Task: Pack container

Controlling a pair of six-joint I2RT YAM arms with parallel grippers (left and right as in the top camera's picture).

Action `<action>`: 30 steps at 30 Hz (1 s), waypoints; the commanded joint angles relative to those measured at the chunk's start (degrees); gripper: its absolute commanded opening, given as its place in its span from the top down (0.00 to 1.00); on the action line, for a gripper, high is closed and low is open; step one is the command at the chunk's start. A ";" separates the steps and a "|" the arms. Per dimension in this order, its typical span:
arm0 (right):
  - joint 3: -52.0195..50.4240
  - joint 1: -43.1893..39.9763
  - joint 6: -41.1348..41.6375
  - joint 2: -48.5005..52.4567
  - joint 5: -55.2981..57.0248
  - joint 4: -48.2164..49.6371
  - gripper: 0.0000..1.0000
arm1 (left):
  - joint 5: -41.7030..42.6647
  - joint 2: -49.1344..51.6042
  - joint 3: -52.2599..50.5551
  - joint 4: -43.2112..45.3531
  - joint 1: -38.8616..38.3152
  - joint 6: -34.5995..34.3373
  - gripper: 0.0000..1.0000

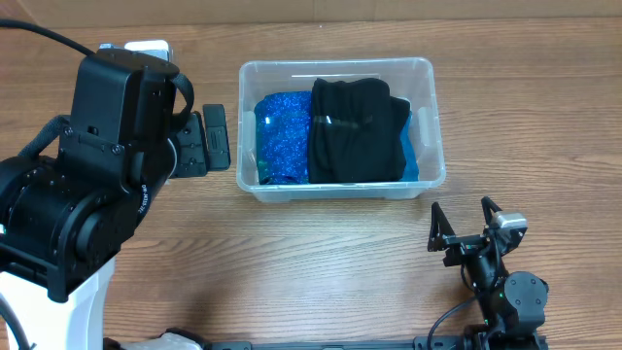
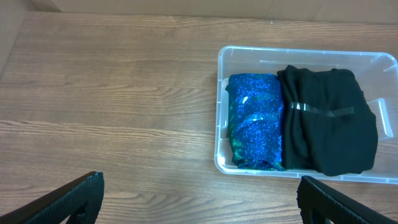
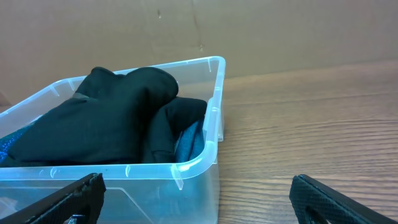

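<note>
The clear plastic container [image 1: 429, 117] stands on the wooden table at the upper middle. Inside lie a sparkly blue folded cloth [image 1: 284, 138] on the left and a black folded garment [image 1: 358, 131] on the right. The container also shows in the left wrist view [image 2: 220, 112] and in the right wrist view [image 3: 211, 118]. My left gripper [image 1: 216, 139] is open and empty, just left of the container. My right gripper [image 1: 464, 222] is open and empty, above the table in front of the container's right corner. In the wrist views both pairs of fingers, the left gripper's [image 2: 199, 199] and the right gripper's [image 3: 199, 199], are spread wide with nothing between them.
The bulky left arm [image 1: 87, 185] fills the left side of the table. A brown cardboard wall [image 3: 186, 31] stands behind the container. A white part of the left arm shows at the front edge.
</note>
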 commanded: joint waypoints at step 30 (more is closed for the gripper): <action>-0.13 -0.37 -0.02 -0.57 -0.35 0.57 0.00 | 29.51 -52.52 -86.05 62.90 22.43 21.11 0.00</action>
